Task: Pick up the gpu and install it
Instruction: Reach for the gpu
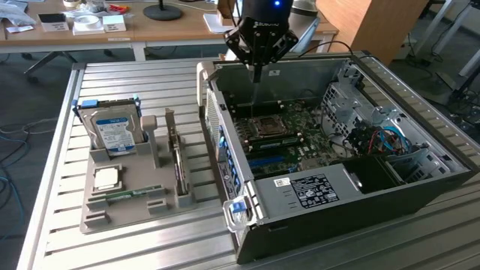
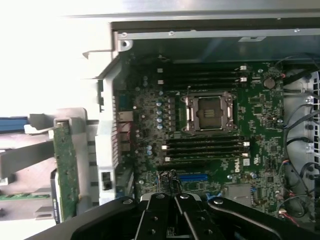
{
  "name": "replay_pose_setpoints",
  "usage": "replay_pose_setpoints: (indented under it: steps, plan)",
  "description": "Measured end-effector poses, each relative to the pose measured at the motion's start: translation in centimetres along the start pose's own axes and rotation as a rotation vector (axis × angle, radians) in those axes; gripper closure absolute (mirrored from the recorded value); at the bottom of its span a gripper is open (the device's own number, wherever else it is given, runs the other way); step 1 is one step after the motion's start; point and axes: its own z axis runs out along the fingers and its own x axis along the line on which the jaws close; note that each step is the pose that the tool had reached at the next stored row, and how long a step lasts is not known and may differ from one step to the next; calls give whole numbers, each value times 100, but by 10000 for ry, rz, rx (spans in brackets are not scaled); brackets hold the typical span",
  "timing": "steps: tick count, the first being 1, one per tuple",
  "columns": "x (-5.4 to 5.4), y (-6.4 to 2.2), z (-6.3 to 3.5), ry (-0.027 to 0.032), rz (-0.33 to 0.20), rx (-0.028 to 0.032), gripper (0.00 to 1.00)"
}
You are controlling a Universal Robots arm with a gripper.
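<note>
The gpu (image 1: pixel 179 163) stands on its long edge in a grey holder tray (image 1: pixel 127 216) on the exterior view's left, beside the open computer case (image 1: pixel 360 197). In the wrist view the gpu (image 2: pixel 66 170) appears as a thin green card just outside the case wall. My gripper (image 1: pixel 257 76) hangs over the far end of the case, above the motherboard (image 1: pixel 296 121), well away from the gpu. Its black fingers (image 2: pixel 161 212) are pressed together with nothing between them; the gripper (image 2: pixel 175 197) is shut above a blue slot (image 2: pixel 192 177).
The tray also holds a silver hard drive (image 1: pixel 112 132), a square processor chip (image 1: pixel 107 179) and a narrow memory stick (image 1: pixel 123 196). The processor socket (image 2: pixel 209 112) sits mid-board with memory slots either side. Cables and drive cages (image 1: pixel 383 138) crowd the case's right. A desk (image 1: pixel 150 31) stands behind.
</note>
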Motion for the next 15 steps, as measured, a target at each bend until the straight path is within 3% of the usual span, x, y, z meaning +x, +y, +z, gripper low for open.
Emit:
replay_pose_setpoints:
  steps: [15]
  plan:
    - [548,-41,-13,-8,1,-1,89]
